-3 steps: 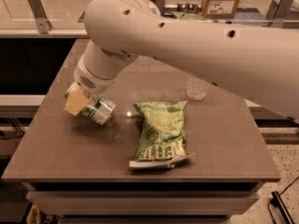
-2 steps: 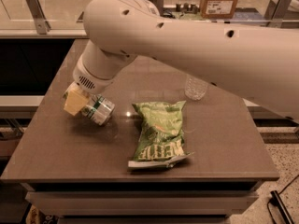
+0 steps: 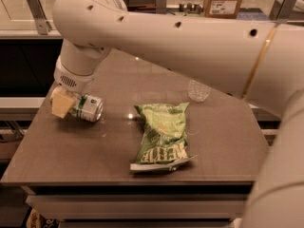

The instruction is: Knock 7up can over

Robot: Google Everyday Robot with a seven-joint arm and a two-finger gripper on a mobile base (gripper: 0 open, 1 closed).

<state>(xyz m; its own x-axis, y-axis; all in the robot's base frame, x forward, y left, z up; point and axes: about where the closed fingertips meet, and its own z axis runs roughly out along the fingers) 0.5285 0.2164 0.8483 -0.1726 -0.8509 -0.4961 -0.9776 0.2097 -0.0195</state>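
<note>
The 7up can (image 3: 88,108), white and green with a silver end, lies tipped on its side near the table's left edge, its silver end facing right. My gripper (image 3: 64,103) hangs from the big white arm (image 3: 190,42) at the can's left end. A yellowish finger pad (image 3: 60,102) covers that end, and the gripper appears shut on the can. The can's far side and the second finger are hidden.
A green chip bag (image 3: 161,136) lies flat in the middle of the brown table (image 3: 71,151). A clear plastic water bottle (image 3: 198,90) stands behind it, partly hidden by the arm. Shelving and a cardboard box (image 3: 225,1) lie beyond the table.
The gripper and the can have shifted together a little to the left, towards the table's left edge. The chip bag and the bottle have not moved.
</note>
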